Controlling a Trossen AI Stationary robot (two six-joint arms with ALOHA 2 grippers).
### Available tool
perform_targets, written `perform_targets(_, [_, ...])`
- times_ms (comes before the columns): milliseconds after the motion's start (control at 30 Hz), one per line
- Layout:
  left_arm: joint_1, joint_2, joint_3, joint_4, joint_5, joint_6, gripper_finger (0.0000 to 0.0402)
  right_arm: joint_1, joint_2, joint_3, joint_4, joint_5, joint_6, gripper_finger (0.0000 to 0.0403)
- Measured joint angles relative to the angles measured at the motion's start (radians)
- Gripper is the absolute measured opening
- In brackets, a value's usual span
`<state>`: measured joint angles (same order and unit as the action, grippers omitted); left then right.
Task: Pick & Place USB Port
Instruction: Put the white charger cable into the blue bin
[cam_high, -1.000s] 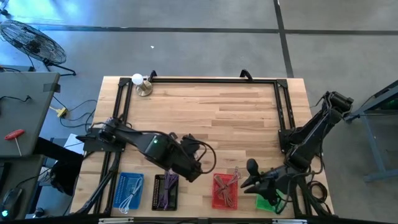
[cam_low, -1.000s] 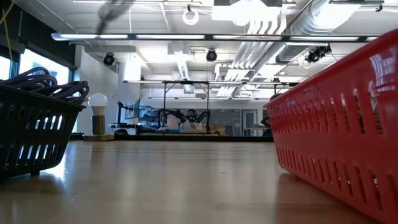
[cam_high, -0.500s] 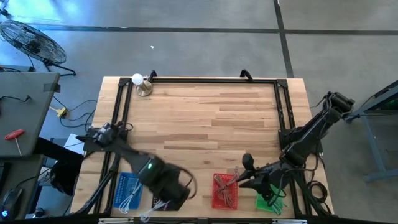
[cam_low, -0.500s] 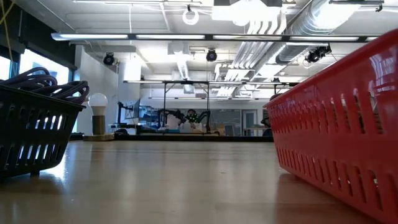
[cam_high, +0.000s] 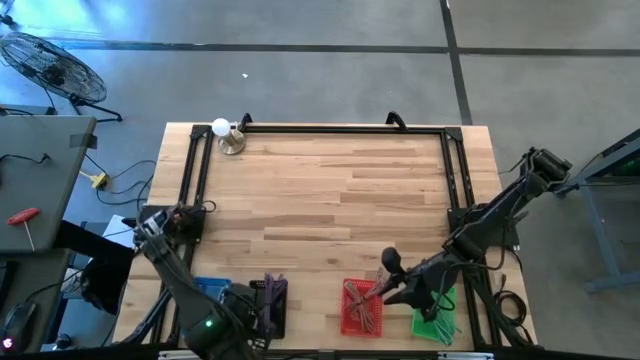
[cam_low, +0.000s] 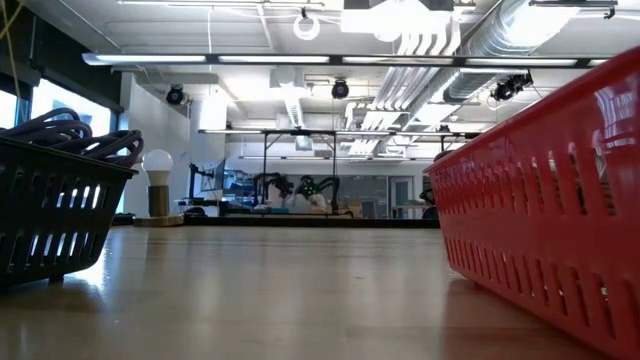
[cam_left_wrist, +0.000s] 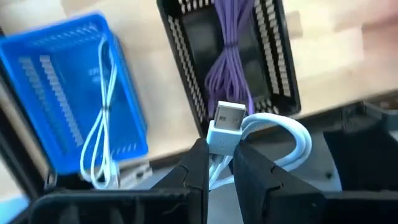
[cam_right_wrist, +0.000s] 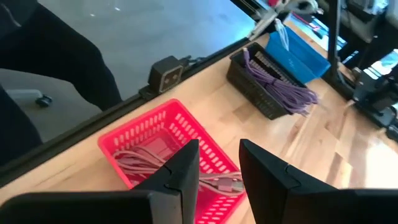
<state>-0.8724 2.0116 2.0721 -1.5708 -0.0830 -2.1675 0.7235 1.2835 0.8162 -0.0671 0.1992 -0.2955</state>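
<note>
My left gripper (cam_left_wrist: 219, 152) is at the table's near edge (cam_high: 236, 322), between the blue basket (cam_left_wrist: 59, 81) and the black basket (cam_left_wrist: 186, 68), shut on a white USB cable (cam_left_wrist: 273, 134). Another white cable (cam_left_wrist: 102, 118) lies in the blue basket, and a purple bundle (cam_left_wrist: 233, 59) lies in the black one. My right gripper (cam_right_wrist: 217, 168) hovers open over the red basket (cam_right_wrist: 155, 146) of pinkish cables (cam_right_wrist: 186, 177), seen in the high view (cam_high: 383, 285). My left gripper pinches the white USB cable just behind its plug (cam_left_wrist: 219, 134), between the two fingers (cam_left_wrist: 198, 163). The metal plug end (cam_left_wrist: 229, 115) sticks out past the fingertips. The cable's loop (cam_left_wrist: 292, 140) bulges out to one side, lifted clear of the baskets.
A green basket (cam_high: 437, 322) sits right of the red one (cam_high: 360, 308) at the near edge. A white bulb on a stand (cam_high: 224, 133) is at the far left corner. A black frame rail (cam_high: 330, 129) borders the wooden table. The middle of the tabletop (cam_high: 330, 200) is bare wood.
My left arm has swung from the table's middle, near the black and red baskets, toward the near left edge, carrying the white cable with it. My right gripper has shifted slightly left over the red basket.
</note>
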Motion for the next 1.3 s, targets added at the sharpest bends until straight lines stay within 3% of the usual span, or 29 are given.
perform_targets(233, [0.001, -0.013, -0.096, 0.001, 0.015, 0.020, 0.0043, 0.001, 0.000, 0.000, 0.004, -0.036, 0.019, 0.0087])
perform_targets(600, [0.001, -0.166, -0.227, 0.002, 0.028, 0.008, 0.0043, 0.001, 0.000, 0.000, 0.019, -0.047, 0.019, 0.0050])
perform_targets(967, [0.002, -0.337, -0.500, -0.004, 0.028, -0.018, 0.0043, 0.000, 0.000, 0.000, 0.019, -0.046, 0.003, 0.0047])
perform_targets(1300, [0.002, -0.342, -0.521, 0.040, 0.021, -0.022, 0.0043, 0.000, 0.000, 0.000, -0.015, -0.046, 0.006, 0.0043])
